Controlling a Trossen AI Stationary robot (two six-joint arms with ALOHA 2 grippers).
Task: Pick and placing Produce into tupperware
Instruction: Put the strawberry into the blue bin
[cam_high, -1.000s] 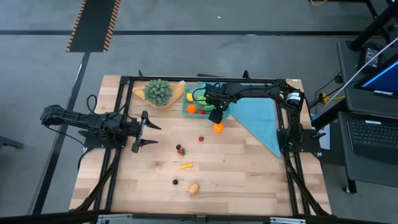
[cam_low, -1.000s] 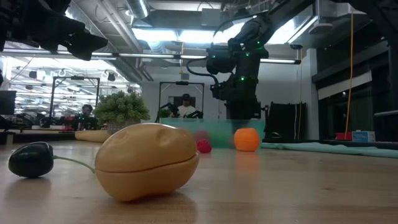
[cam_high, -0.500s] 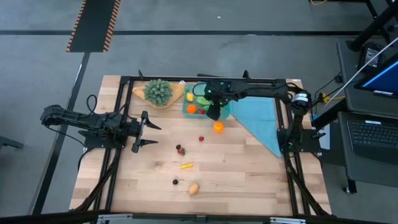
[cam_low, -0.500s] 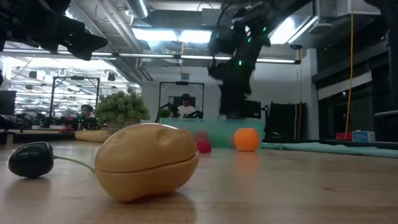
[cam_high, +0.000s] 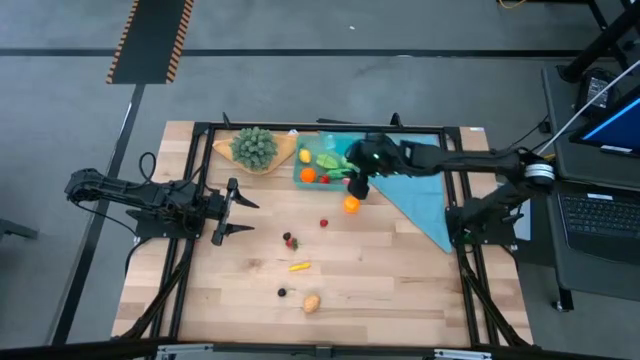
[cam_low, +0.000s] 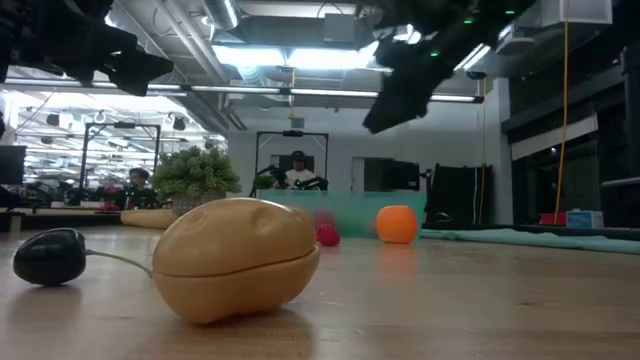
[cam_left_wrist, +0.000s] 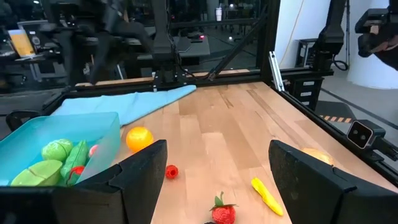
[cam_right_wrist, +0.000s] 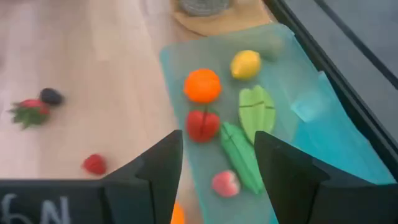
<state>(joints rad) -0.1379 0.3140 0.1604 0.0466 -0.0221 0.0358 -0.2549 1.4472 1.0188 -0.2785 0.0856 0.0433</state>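
The clear teal tupperware (cam_high: 322, 163) stands at the table's far middle. It holds an orange fruit (cam_right_wrist: 202, 85), a lemon (cam_right_wrist: 245, 64), green pieces (cam_right_wrist: 256, 106), a red piece (cam_right_wrist: 203, 124) and a pink one. Loose produce rests on the wood: an orange (cam_high: 351, 204), a small red fruit (cam_high: 324, 223), a strawberry (cam_high: 290, 240), a yellow piece (cam_high: 299, 266), a dark piece (cam_high: 282, 293) and a tan potato (cam_high: 312, 302). My right gripper (cam_high: 357, 190) hangs open and empty above the tupperware's near right corner, slanting down. My left gripper (cam_high: 240, 215) waits open at the left.
A bushy green plant on a tan wooden dish (cam_high: 255, 148) sits left of the tupperware. A flat teal cloth (cam_high: 415, 185) lies to its right. Black frame rails (cam_high: 190, 250) run along the table's sides. Bare wood lies around the loose pieces.
My right gripper has risen from just above the tupperware's near edge. It has tipped from pointing steeply down to a slant. The produce has stayed where it was.
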